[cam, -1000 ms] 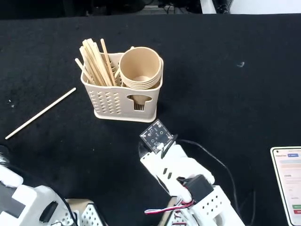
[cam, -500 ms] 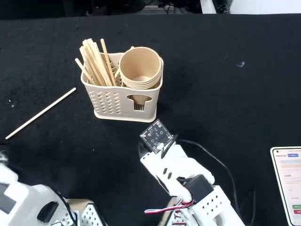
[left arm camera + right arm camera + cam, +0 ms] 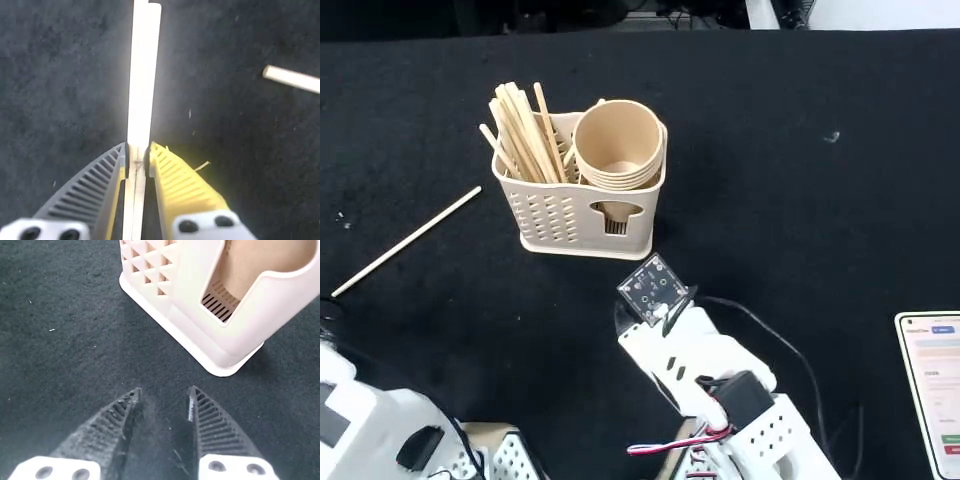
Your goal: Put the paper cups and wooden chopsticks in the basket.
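Note:
A cream slotted basket [image 3: 560,215] stands on the black table. It holds stacked paper cups [image 3: 618,140] and a bundle of wooden chopsticks [image 3: 525,130]. One loose chopstick [image 3: 408,240] lies left of the basket, its near end by the left arm [image 3: 370,430]. My left gripper [image 3: 138,152] is shut on two wooden chopsticks [image 3: 143,75] just above the cloth; another stick's end [image 3: 292,80] lies off to the side. My right gripper [image 3: 164,395] is open and holds nothing, low over the table just short of the basket [image 3: 200,315]. The cups [image 3: 260,255] show through its cut-out.
A phone [image 3: 930,385] with a lit screen lies at the right edge. The right arm [image 3: 700,370] stretches from the front edge toward the basket. Black cloth covers the table around and behind the basket.
The left arm's body at the bottom-left corner has shifted slightly. The right arm, basket and loose chopstick have not moved.

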{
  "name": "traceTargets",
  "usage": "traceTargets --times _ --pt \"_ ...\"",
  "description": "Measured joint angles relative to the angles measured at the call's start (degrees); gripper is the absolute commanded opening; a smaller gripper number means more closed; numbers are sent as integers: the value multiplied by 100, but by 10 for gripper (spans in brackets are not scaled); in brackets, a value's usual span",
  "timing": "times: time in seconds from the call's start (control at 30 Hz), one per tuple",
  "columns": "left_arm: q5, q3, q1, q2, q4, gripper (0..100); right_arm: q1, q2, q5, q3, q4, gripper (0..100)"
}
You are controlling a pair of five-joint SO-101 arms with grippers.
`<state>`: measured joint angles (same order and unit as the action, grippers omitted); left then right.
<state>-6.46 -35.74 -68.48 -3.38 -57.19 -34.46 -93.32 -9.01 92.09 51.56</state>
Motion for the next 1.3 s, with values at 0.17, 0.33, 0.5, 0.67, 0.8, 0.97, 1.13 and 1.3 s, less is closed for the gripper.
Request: traceTargets --times 0.17,0.33,0.5,0.67,0.8,0.97,1.13,1.3 --pt "0 -9 0 -1160 -360 30 0 0 0 0 0 149" --pt "114 -9 149 -2549 -237 30 0 0 0 0 0 149" --pt "677 -9 905 -4132 79 30 0 0 0 0 0 149" --pt "1653 211 2127 -5512 642 30 0 0 0 0 0 149" --pt "2092 466 3209 -6048 1398 30 0 0 0 0 0 149" --pt "2251 580 4404 -6136 2549 30 0 0 0 0 0 149" --pt "2277 580 5512 -6040 3437 30 0 0 0 0 0 149" --pt "2277 580 6488 -5240 4176 30 0 0 0 0 0 149"
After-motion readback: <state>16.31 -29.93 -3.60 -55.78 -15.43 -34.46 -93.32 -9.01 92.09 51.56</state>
